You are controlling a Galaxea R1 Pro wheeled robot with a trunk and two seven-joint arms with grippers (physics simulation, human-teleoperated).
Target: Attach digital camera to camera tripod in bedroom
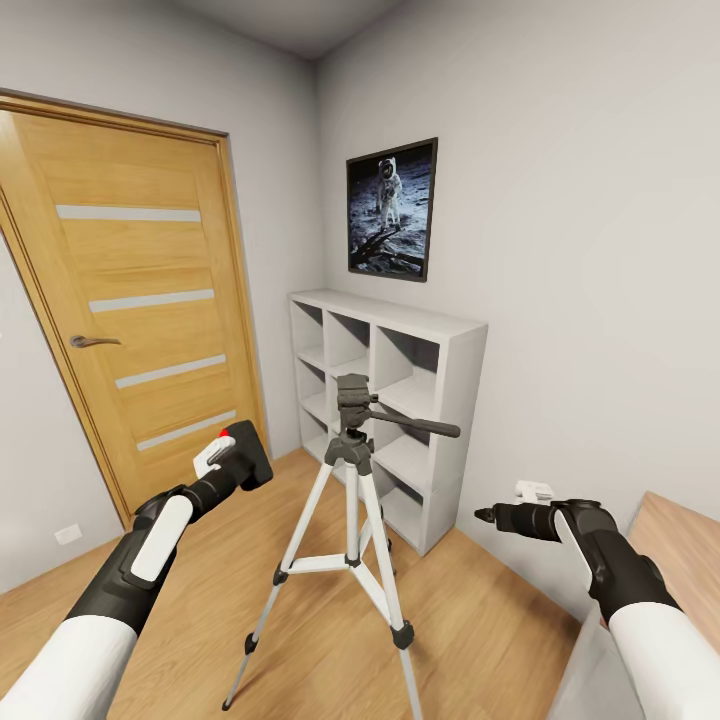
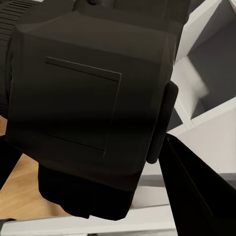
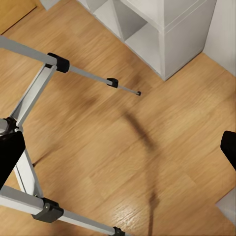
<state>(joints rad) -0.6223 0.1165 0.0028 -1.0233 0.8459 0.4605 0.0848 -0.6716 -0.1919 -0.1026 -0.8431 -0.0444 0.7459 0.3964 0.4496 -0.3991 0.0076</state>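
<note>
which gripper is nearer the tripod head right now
Left. The left gripper, holding the camera, is just left of the tripod head and slightly lower. The right gripper sits farther off to the right, lower down and empty.

The right wrist view looks down on a light wood plank floor (image 3: 162, 142). Silver-white legs of the camera tripod (image 3: 34, 88) spread across it, with black joints where the sections telescope; one thin leg ends in a small black foot resting on the planks. A white cube shelf (image 3: 162, 34) stands on the floor beyond that foot, its open compartments facing the tripod. Dark parts of the end effector's fingers (image 3: 228, 147) show at both edges of the frame, set wide apart, nothing between them but floor.
</note>
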